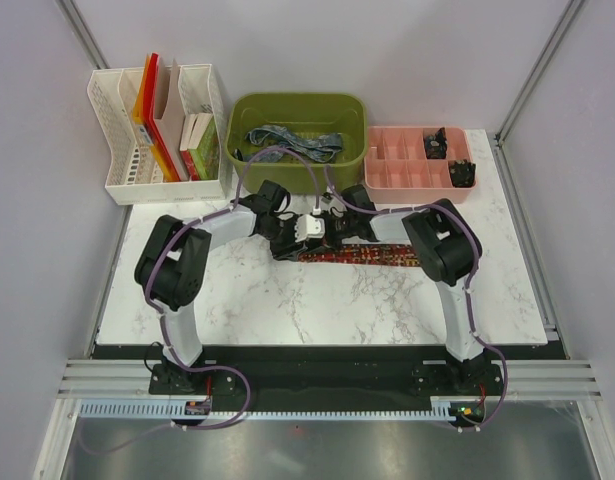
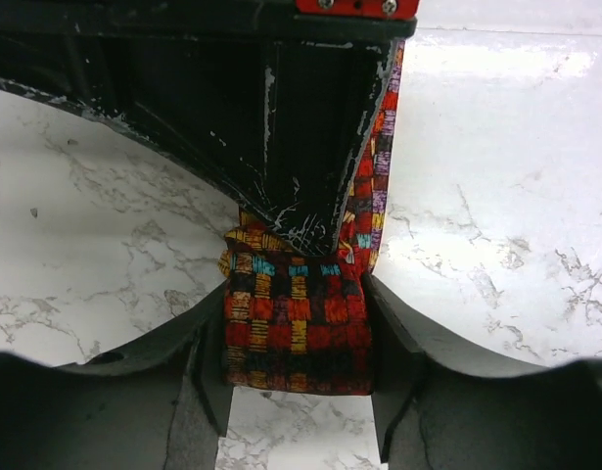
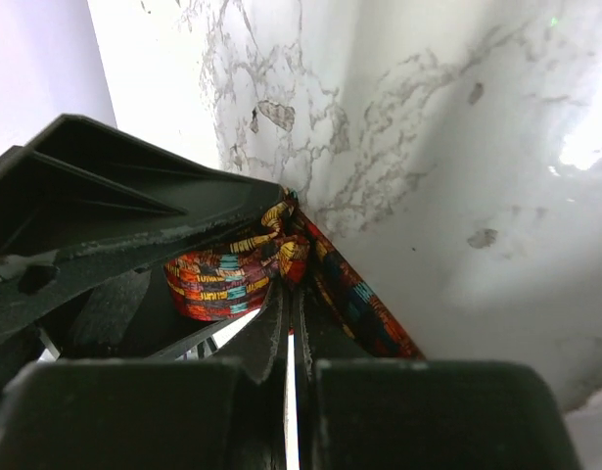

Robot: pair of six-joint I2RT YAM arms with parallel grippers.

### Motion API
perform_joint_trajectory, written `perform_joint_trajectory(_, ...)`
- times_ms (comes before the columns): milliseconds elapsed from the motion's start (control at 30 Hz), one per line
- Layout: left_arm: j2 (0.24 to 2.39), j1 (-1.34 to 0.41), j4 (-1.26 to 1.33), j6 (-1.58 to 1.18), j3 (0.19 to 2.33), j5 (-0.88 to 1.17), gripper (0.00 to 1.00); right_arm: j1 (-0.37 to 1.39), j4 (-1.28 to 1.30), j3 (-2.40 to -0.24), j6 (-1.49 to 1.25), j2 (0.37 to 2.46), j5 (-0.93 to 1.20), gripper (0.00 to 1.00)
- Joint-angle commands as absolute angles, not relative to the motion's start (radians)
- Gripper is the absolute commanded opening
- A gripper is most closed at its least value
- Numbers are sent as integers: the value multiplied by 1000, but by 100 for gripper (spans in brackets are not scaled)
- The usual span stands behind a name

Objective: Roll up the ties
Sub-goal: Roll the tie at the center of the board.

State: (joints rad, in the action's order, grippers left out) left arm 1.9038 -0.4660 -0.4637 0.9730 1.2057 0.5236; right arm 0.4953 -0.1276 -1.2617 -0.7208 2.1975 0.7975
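Observation:
The red, orange and dark patterned tie lies across the middle of the marble table, its left end partly rolled. My left gripper is closing on that rolled end, one finger on each side of it. My right gripper meets it from the right, its black fingers pinching the tie beside the roll. In the right wrist view the right gripper is shut on a fold of the tie. The blue-grey tie lies in the green bin.
The green bin stands at the back centre. A pink compartment tray holding small black items is at the back right. A white file organizer with books is at the back left. Walls enclose the table's sides.

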Motion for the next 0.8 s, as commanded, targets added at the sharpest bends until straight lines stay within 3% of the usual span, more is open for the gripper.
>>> perform_joint_trajectory(0, 1887, -468, -512, 989, 1147, 483, 53, 517, -118, -1252, -719, 2208, 722, 0)
perform_joint_trajectory(267, 1888, -466, -532, 974, 1149, 476, 46, 535, -78, -1201, -805, 2080, 709, 0)
perform_joint_trajectory(500, 1894, -462, -546, 989, 1160, 485, 47, 531, -66, -1147, -796, 2085, 678, 0)
perform_joint_trajectory(767, 1858, -402, -574, 994, 1195, 569, 65, 502, -41, -1157, -744, 2163, 646, 0)
